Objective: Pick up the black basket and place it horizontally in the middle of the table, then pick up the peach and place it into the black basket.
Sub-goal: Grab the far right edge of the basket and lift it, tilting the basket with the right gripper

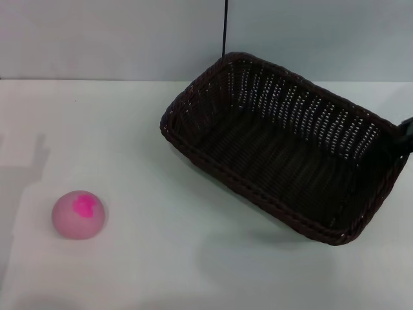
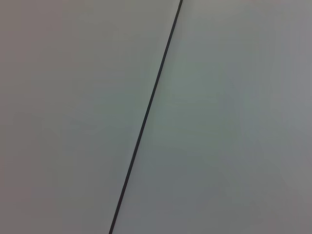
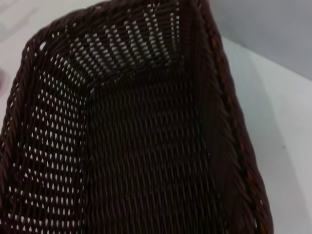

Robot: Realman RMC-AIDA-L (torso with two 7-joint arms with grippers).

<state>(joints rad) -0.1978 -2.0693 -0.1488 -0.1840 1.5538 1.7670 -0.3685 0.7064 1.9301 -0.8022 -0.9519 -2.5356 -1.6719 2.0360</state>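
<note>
The black basket (image 1: pixel 284 148) is a large dark woven basket at the right of the white table (image 1: pixel 161 258). It lies at a slant, open side up, and it rests on the tabletop. A dark part of my right gripper (image 1: pixel 406 132) shows at the basket's right end, at the rim. The right wrist view looks down into the basket (image 3: pixel 136 146) from close by. The peach (image 1: pixel 79 214), pale pink with a magenta blotch, rests on the table at the front left, far from the basket. My left gripper is out of view.
A grey wall with a thin dark vertical seam (image 1: pixel 224 29) stands behind the table. The left wrist view shows only this wall and seam (image 2: pixel 146 112). A faint shadow lies on the table's left side (image 1: pixel 22 168).
</note>
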